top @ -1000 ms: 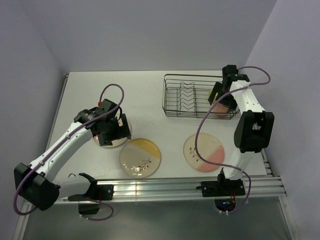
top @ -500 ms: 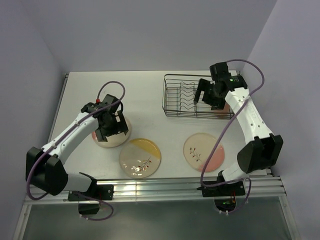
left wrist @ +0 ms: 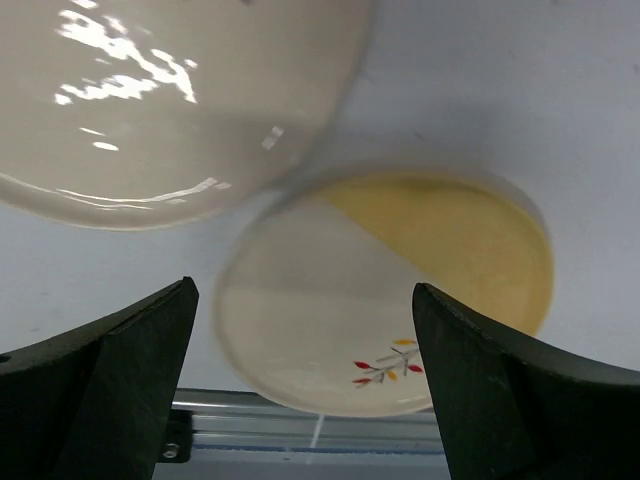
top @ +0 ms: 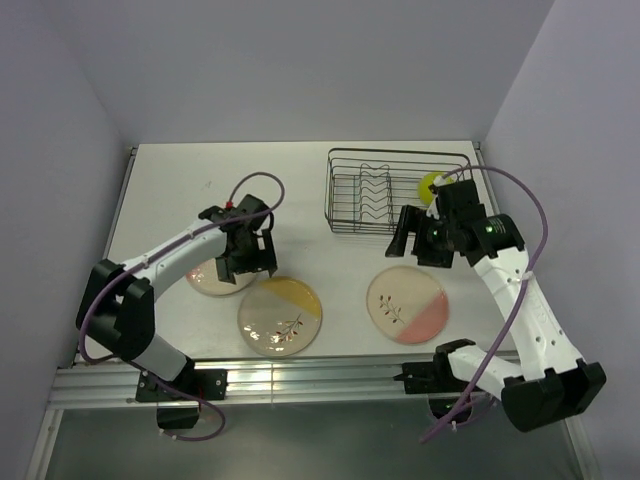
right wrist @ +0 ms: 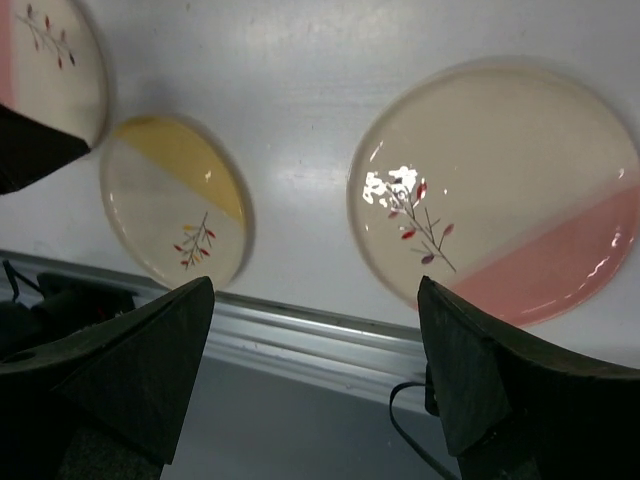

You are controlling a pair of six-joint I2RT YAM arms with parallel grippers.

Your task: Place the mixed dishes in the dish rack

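Both arms have moved. The right gripper has come away from the dish rack and now hangs over the table, between the rack and the pink plate. The left gripper has come down, still over the third plate's right edge.

In the right wrist view, the right gripper has its fingers wide apart and holds nothing. The pink plate lies flat just under it. In the top view that plate is at 6 o'clock from the gripper, and the rack is at 12 o'clock.

The left gripper is also wide apart and holds nothing. The yellow plate lies flat at 5 o'clock from it in the top view, very near.

A green bowl sits at the rack's right end. I cannot see the pink cup.

I think the yellow plate goes next. The left arm is nearer to it. The plate is round, so no side is longer. The rack's long side runs from 9 to 3 o'clock.
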